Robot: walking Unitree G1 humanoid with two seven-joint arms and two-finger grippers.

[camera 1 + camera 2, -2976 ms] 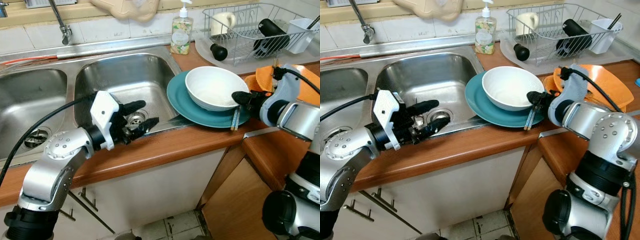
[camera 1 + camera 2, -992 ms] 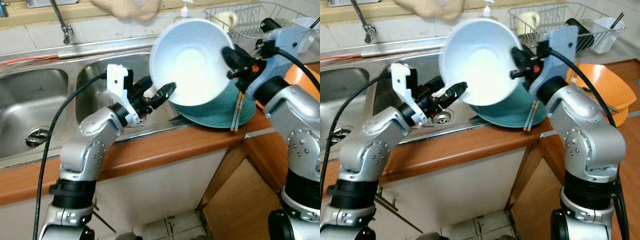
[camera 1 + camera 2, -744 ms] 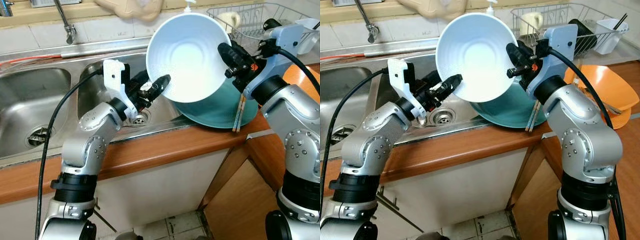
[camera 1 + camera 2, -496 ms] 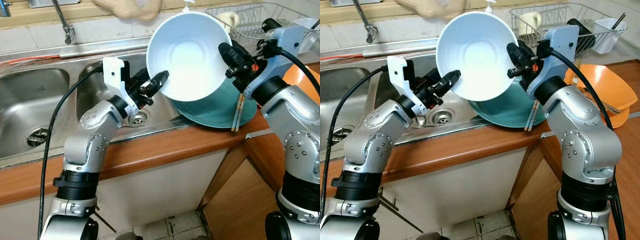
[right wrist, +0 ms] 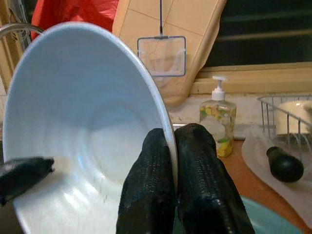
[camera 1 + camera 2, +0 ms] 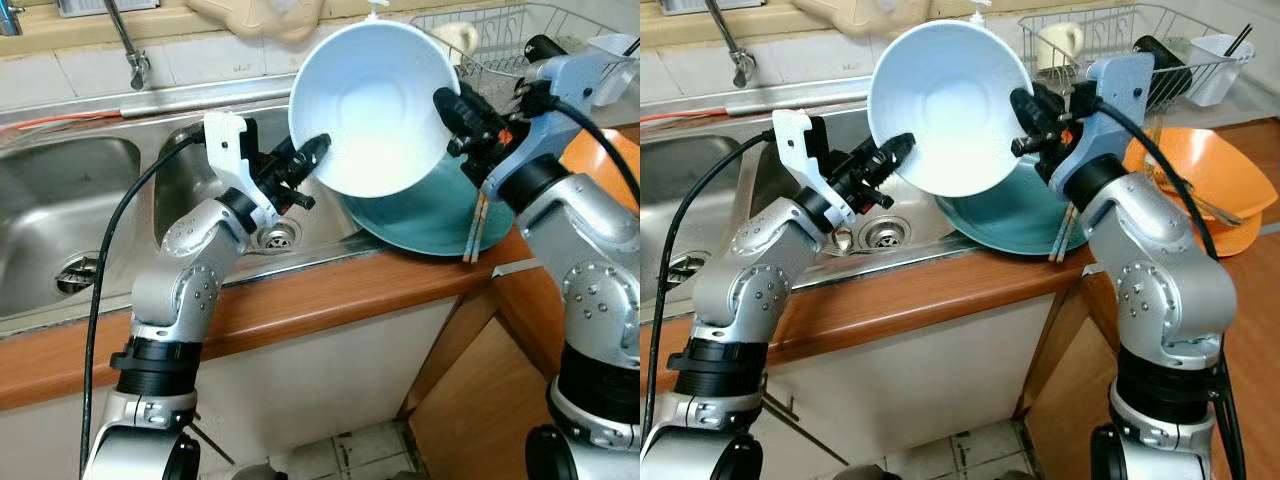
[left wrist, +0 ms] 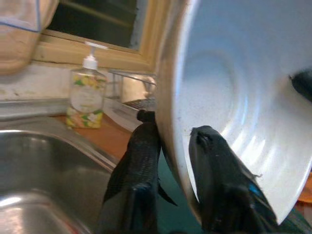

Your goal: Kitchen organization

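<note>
Kitchen corner: wooden countertop (image 6: 330, 290) with a stainless steel double sink (image 6: 70, 200) set into it, tap partly cut off at the top edge. A large white ceramic bowl (image 6: 370, 105) is held in the air above the right basin and the counter, tilted so its inside faces the camera. The left gripper (image 6: 310, 160) clamps the bowl's lower-left rim, one black finger inside and one behind the wall, as the left wrist view confirms. The right gripper (image 6: 1025, 120) pinches the opposite rim; in the right wrist view its two fingers (image 5: 156, 190) close on the thin edge. Below the bowl sits a round teal plate (image 6: 430, 215), its upper part hidden by the bowl. A pair of chopsticks (image 6: 474, 235) lies on the plate's right edge, top ends hidden behind the right arm. An orange plastic bowl (image 6: 1200, 180) rests just right of that arm. Behind, a wire dish rack (image 6: 1110, 40) holds a cream mug and dark items, hard to identify. A clear soap dispenser (image 5: 217, 124) stands by the wall.
</note>
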